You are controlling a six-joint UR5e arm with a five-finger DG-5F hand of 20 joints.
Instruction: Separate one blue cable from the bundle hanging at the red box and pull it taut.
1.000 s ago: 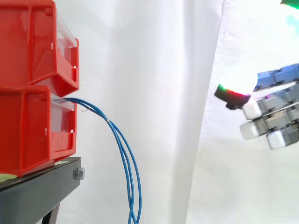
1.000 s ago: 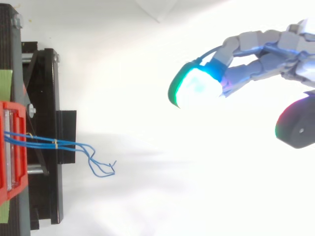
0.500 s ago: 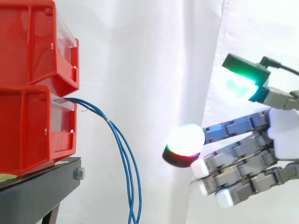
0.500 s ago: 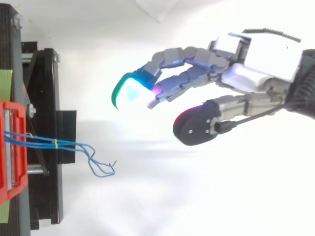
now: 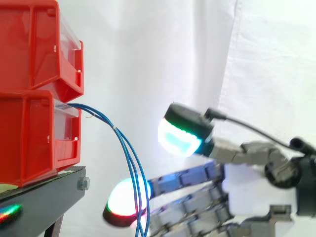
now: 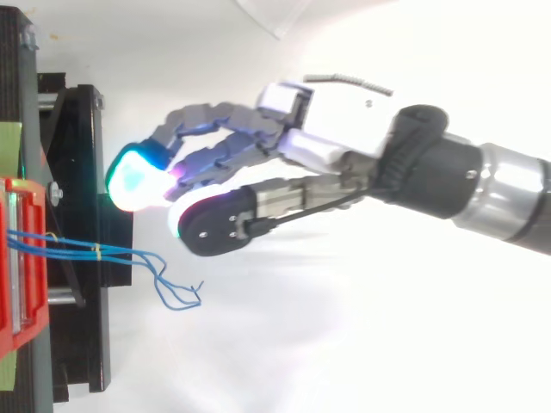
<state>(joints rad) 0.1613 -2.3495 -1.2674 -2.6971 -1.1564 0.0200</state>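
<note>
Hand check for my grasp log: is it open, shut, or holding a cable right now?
Hand: open, fingers extended toward the blue cables, nothing held.

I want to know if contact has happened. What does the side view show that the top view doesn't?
Side view adds: two stacked red bins, blue cables leaving the lower one and hanging down, a glowing fingertip at their height. Top view adds: the cables' kinked free ends, and the robot hand lying beside them, apparently not touching. Shared: open robot hand, cables, black stand.
</note>
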